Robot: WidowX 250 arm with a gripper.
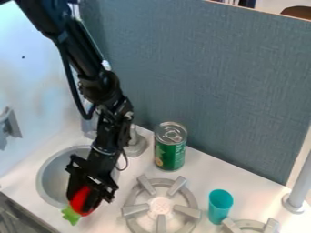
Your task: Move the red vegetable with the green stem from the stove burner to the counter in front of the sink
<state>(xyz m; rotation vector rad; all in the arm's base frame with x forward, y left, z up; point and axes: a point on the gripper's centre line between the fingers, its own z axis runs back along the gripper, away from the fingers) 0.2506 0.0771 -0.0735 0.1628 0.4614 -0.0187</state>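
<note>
White counter (209, 173) surrounded the sink (53, 175). Gripper (86, 203) held a red toy (78, 196), probably a vegetable, at sink's near rim, partly hidden by fingers. Long axis slanted, green end (71, 215) pointing away from sink.

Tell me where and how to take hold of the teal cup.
Best grip the teal cup by its upper wall, just below the rim, coming down from above. It stands upright, open end up and slender, so fingers could likely straddle it. The burners close by on either side crowd its lower part. The gripper would first need to release the red and green toy.
</note>
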